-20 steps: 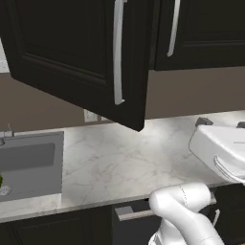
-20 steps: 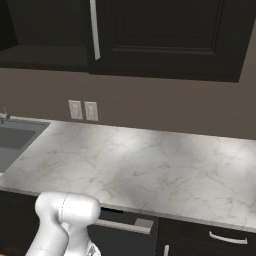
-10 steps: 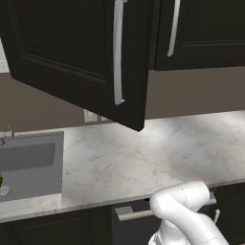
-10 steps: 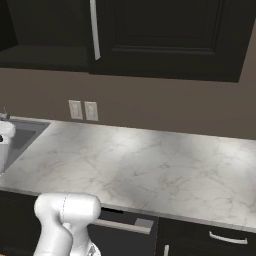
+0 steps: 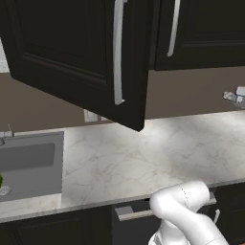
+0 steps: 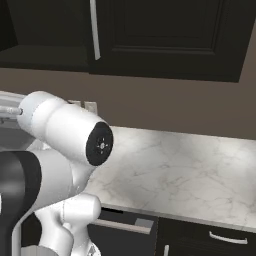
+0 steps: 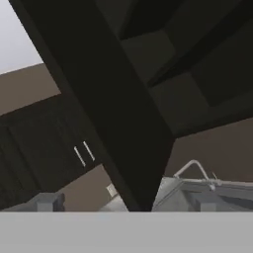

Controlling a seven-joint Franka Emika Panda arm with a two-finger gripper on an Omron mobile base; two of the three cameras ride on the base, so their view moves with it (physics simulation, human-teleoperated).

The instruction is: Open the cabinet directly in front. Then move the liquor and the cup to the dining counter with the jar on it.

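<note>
The cabinet (image 5: pixel 86 62) has its left door swung well out over the counter (image 5: pixel 158 153), the right door (image 5: pixel 201 33) shut flat, so the opening step looks at least half done and the fetching of the bottle and cup is not yet begun. In the hand view the jaws (image 7: pixel 123 205) stand wide with nothing between them, their two small tips just rising at the bottom, and the open door's dark edge (image 7: pixel 99 104) runs diagonally right across in front of them, close by. Beyond that edge, up and to the far side of the jaws, there are dark recesses that may be the cabinet's inside shelves, though it is too murky to pick out any bottle or cup there. The sink (image 5: pixel 28 160) and its tap (image 7: pixel 195 170) lie below and off to one side of the jaws. Next move, by my reckoning: clear the door edge, perhaps open the second door by its long silver handle (image 5: pixel 173 28), then reach inside. The cabinet itself is near-black, panelled, with bright bar handles.
</note>
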